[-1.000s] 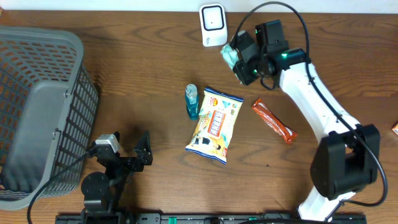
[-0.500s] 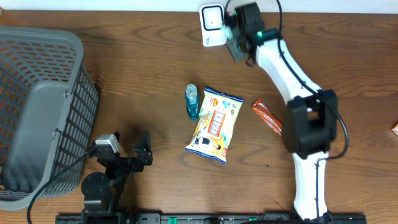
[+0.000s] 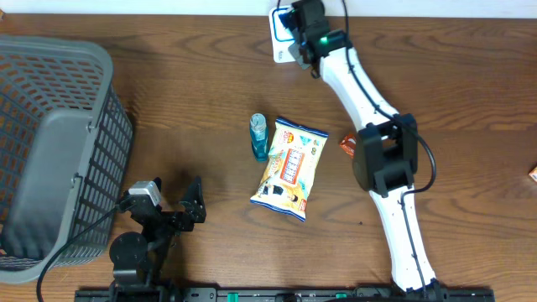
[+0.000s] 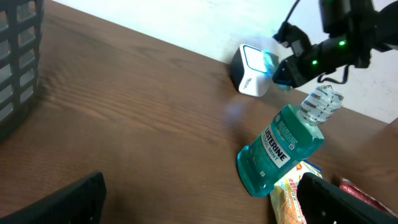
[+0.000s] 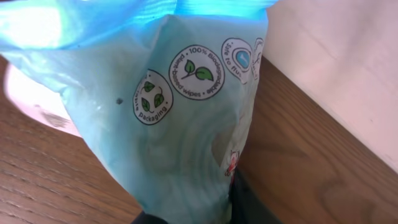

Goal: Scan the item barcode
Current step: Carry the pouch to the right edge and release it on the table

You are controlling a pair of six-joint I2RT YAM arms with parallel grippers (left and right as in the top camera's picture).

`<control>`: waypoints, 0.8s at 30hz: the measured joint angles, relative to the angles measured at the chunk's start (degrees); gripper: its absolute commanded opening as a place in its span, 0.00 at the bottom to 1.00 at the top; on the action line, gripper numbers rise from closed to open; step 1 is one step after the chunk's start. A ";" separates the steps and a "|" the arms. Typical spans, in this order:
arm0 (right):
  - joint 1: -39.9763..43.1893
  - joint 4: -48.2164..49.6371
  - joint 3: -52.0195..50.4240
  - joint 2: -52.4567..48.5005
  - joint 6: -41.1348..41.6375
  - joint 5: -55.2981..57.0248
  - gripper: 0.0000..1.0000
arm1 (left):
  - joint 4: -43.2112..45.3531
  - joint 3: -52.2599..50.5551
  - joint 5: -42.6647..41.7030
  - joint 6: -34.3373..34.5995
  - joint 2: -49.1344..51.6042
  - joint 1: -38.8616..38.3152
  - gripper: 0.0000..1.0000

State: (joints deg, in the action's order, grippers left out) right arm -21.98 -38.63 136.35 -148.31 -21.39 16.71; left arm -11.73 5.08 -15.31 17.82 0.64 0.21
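A light-blue wipes pack (image 5: 180,93) fills the right wrist view, and my right gripper (image 5: 199,214) is shut on its lower end. The overhead view shows that gripper (image 3: 300,21) at the table's far edge, pressed up against the white scanner (image 3: 278,42). In the left wrist view the pack (image 4: 272,62) sits right in front of the scanner (image 4: 249,78), whose face glows blue. No barcode shows on the pack's visible side. My left gripper (image 3: 191,208) rests open near the front left, with nothing between its fingers (image 4: 62,205).
A green mouthwash bottle (image 3: 258,136) stands at mid-table beside a yellow snack bag (image 3: 289,168). The right arm partly hides an orange bar (image 3: 346,144). A grey wire basket (image 3: 50,151) takes up the left side. A small orange item (image 3: 533,174) sits at the right edge.
The right arm has swung left and toward the back, carrying the wipes pack from right of the scanner up to its face. The left arm has not moved.
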 measured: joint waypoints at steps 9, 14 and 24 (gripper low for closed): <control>-1.97 -17.22 8.15 -0.09 4.46 10.97 0.01 | 0.00 0.00 0.00 0.02 0.00 0.00 0.98; 0.11 -33.20 14.69 -0.04 12.20 14.93 0.01 | 0.00 0.00 0.00 0.02 0.00 0.00 0.98; 19.04 -37.94 15.72 -0.07 18.53 20.63 0.01 | 0.00 0.00 0.00 0.00 0.00 0.00 0.98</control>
State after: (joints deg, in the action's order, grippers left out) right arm -2.94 -76.58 152.07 -148.38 -2.85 37.34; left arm -11.73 5.08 -15.31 17.82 0.64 0.21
